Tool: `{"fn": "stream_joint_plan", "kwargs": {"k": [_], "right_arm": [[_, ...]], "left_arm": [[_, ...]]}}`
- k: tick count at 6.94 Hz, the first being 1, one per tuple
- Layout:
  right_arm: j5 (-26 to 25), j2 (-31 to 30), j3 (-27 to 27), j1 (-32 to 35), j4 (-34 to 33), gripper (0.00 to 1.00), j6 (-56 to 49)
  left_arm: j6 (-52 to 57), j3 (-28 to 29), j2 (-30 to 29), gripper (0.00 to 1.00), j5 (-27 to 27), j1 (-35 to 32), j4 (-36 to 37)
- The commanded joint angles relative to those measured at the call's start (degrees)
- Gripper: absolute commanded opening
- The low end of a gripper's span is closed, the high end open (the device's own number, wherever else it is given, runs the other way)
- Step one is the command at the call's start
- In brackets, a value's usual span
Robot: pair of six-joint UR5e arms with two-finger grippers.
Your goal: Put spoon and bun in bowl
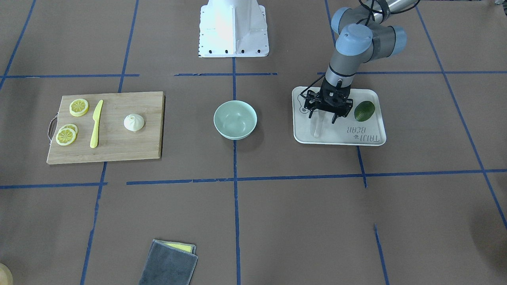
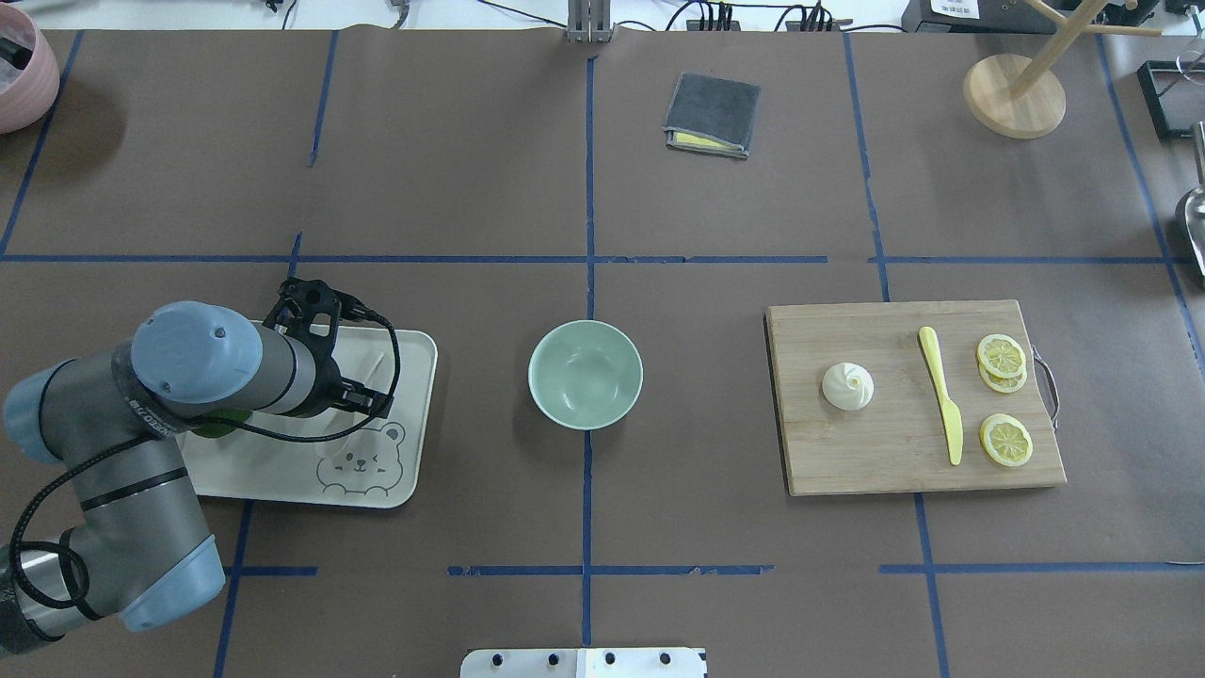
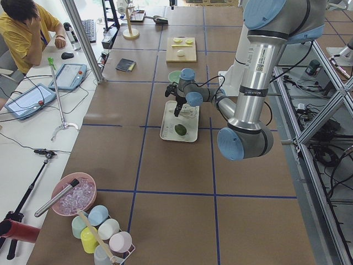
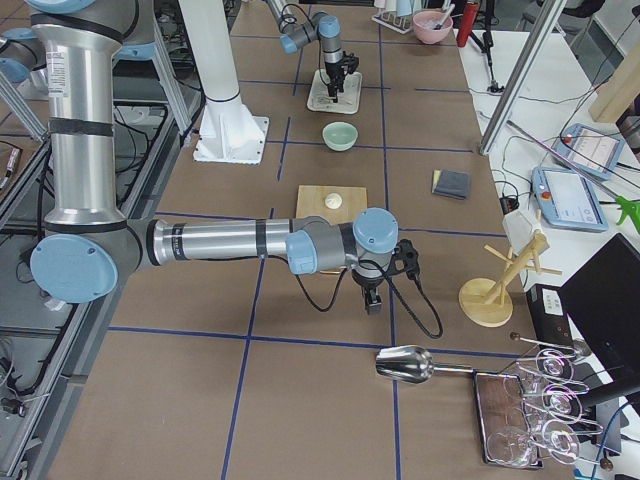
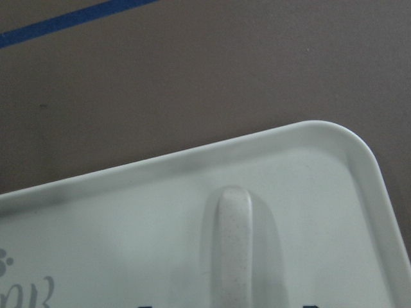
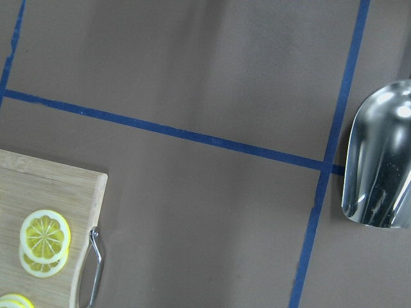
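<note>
Table: brown paper-covered table (image 2: pixel 471 141) gridded with blue tape; clock directions are read from overhead, 12 o'clock away from the robot.
Centre: round pale mint-green bowl (image 2: pixel 585 374), on a tape line.
3 o'clock: rectangular bamboo cutting board (image 2: pixel 885 452).
9 o'clock: white rectangular bear-print tray (image 2: pixel 273 471).
1 o'clock: folded grey cloth (image 2: pixel 713 113) over a yellow layer.
2 o'clock: round wooden stand base (image 2: pixel 1014 96); nearer 3, a shiny metal scoop (image 6: pixel 379 167).
10 o'clock: pink pot (image 2: pixel 19 80), at the corner.
6 o'clock: white robot base plate (image 2: pixel 584 662).

Avocado (image 1: pixel 364 111) beside pincer (image 1: pixel 324 118), open table (image 1: pixel 277 166) around bowl (image 1: pixel 235 119)
</note>
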Motion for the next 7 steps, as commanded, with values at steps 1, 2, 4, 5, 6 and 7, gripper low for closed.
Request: {"fn": "stream_joint_plan", "kwargs": {"k": [1,2,4,5,6,7], "right_arm": [[0.1,0.0,-0.1,0.0,0.0,1.00,-0.1],[0.1,0.0,-0.2,0.0,0.0,1.00,-0.1],[0.2,0.0,-0.1,0.0,0.1,1.00,-0.1],[0.2,0.0,-0.1,0.0,0.1,1.00,0.0],[0.2,0.0,0.0,0.0,0.1,1.00,0.0],[0.2,0.0,0.0,0.0,0.1,1.00,0.0]], "left_arm": [[0.1,0.1,-0.1,0.30,0.0,0.1,0.0],[1.4,-0.2,0.1,0.09,0.0,0.1,0.1],[1.3,-0.7,-0.2,0.00,-0.2,-0.2,0.2],[1.3,-1.3,-0.2,0.00,-0.2,-0.4,0.2],[-0.2,-3.3,-0.5,0.00,-0.2,-0.3,0.3],[-6.0,-4.0,-2.6,0.00,-0.2,0.1,0.3]]}}
